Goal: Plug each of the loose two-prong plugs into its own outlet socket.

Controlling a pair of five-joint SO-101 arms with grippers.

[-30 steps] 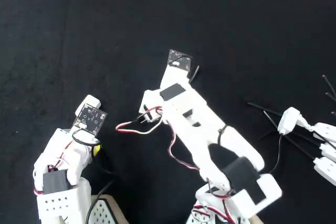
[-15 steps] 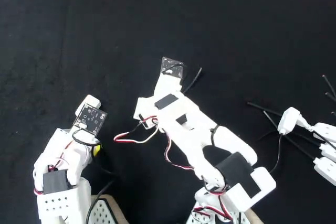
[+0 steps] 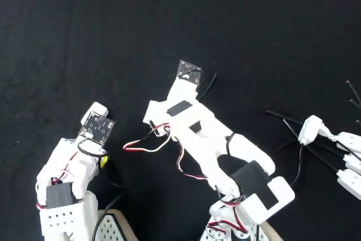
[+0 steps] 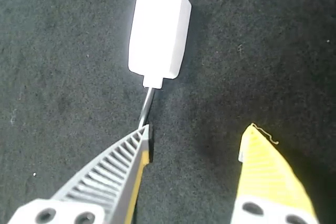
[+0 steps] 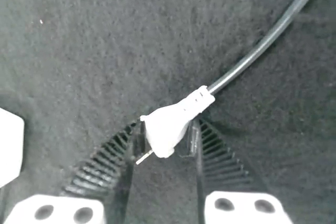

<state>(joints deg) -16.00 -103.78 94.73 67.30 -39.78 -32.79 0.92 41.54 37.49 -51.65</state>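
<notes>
Black cloth point(image 3: 113, 32) across the whole table. Out near mid-table, right gripper point(image 5: 167, 124) clamped on a white plug point(image 5: 169, 125), fingers point(image 5: 105, 166) pressing its body from both sides, plug tilted across the gap. One metal prong point(image 5: 143, 157) showing, poking from the plug's end on the wrist side. From the other end, black cable point(image 5: 262, 40) running off over the cloth. Down at the near left corner, left gripper point(image 4: 198, 128) spread wide and holding nothing: grey finger point(image 4: 113, 169) on one side, yellow finger point(image 4: 265, 166) on the other. Just ahead of it, white block point(image 4: 159, 32) lying flat on the cloth, apart from the yellow tip. Short dark stub point(image 4: 147, 103) leading from the block's near end down to the grey tip; touching or not, cannot tell. Well apart at the far right edge, more white pieces point(image 3: 311, 129) lying loose among thin black cords point(image 3: 299, 162).
</notes>
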